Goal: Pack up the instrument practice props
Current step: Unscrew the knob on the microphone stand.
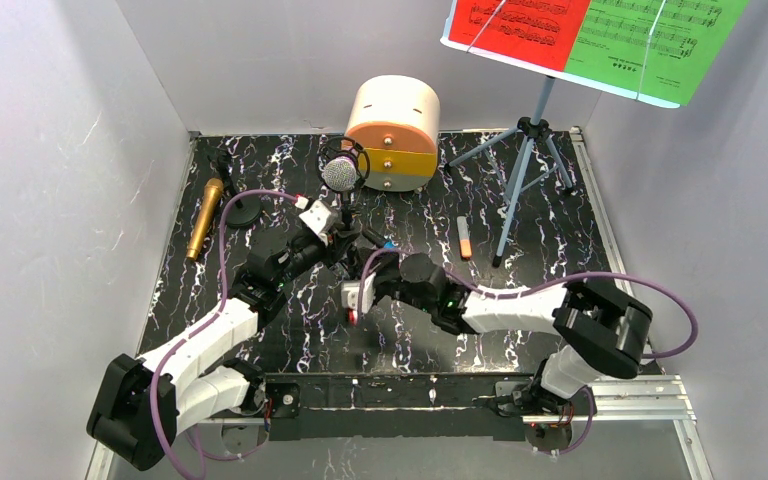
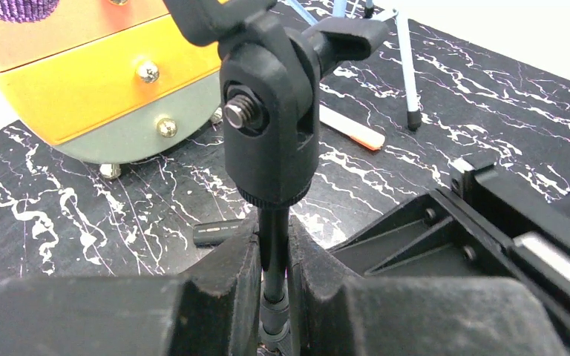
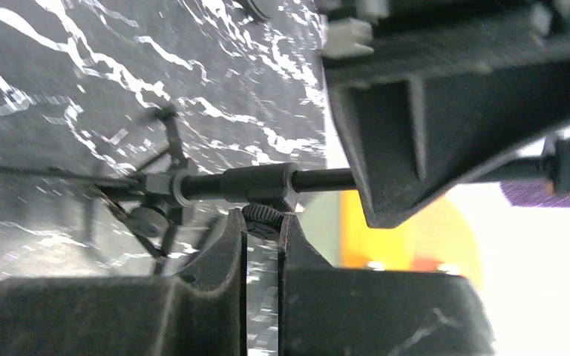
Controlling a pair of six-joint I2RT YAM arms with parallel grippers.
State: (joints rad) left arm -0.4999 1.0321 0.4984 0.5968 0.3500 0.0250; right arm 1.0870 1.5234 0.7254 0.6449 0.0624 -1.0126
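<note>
Closest to the lens in the left wrist view, the left pincer [image 2: 274,297] is clenched on the thin stem of the small black mic tripod [image 2: 271,148], just under its bulky swivel head with the bolt end showing. From the right wrist camera I see the right pincer [image 3: 263,245] clamped on a knurled knob [image 3: 261,216] that sticks out from the collar on that same stem, with the folding legs blurred at the stem's other end. Overhead, both arms meet over the middle of the desk [image 1: 410,345], and the silver-headed purple microphone [image 1: 340,173] sits in the clip at the top of the tripod they hold. Just behind it, at the middle of the far edge, stands the round cream-and-orange drawer cabinet [image 1: 395,130]. The gold microphone [image 1: 204,218] lies flat near the left edge, beside a round black base [image 1: 243,210]. Toward the far right corner the pale-blue sheet-music tripod [image 1: 526,170] stands upright, carrying the red music sheet [image 1: 520,25] and the green music sheet [image 1: 660,40] side by side. An orange-and-white marker [image 1: 465,237] lies on the desk between the cabinet and that tripod's legs.
</note>
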